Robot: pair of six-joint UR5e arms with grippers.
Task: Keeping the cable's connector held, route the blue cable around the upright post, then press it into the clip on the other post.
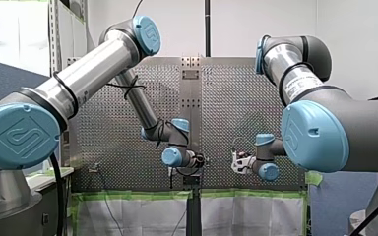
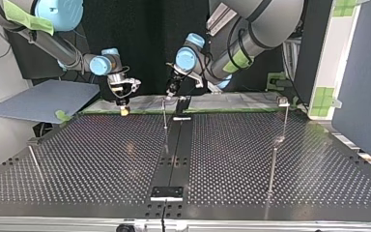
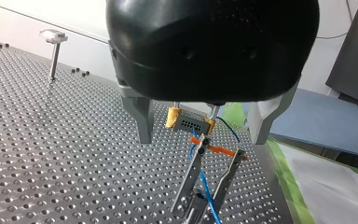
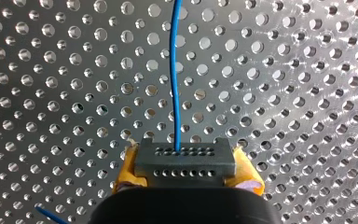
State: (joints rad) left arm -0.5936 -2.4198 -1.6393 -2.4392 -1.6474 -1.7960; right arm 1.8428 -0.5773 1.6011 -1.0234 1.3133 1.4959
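My right gripper [image 4: 186, 173] is shut on the dark grey connector [image 4: 185, 158], with yellow pads [image 4: 246, 173] on both sides of it. From the connector the blue cable [image 4: 175, 74] runs straight ahead over the perforated plate. In the left wrist view my left gripper [image 3: 201, 140] stands open, its grey metal fingers [image 3: 140, 116] wide apart. Ahead of them is the held connector [image 3: 189, 122], and the cable [image 3: 204, 184] drops through a forked metal bracket [image 3: 189, 182] carrying an orange piece [image 3: 220, 150]. In the top view my right gripper [image 2: 123, 107] is at the left and my left gripper [image 2: 170, 92] beside a thin post [image 2: 164, 115].
A post with a flat head [image 2: 284, 102] stands at the top view's right, with another thin post [image 2: 273, 164] nearer the camera and a short one [image 2: 35, 162] at the left. A dark rail [image 2: 175, 145] runs down the table's middle. A grey board [image 2: 43, 99] lies at the far left.
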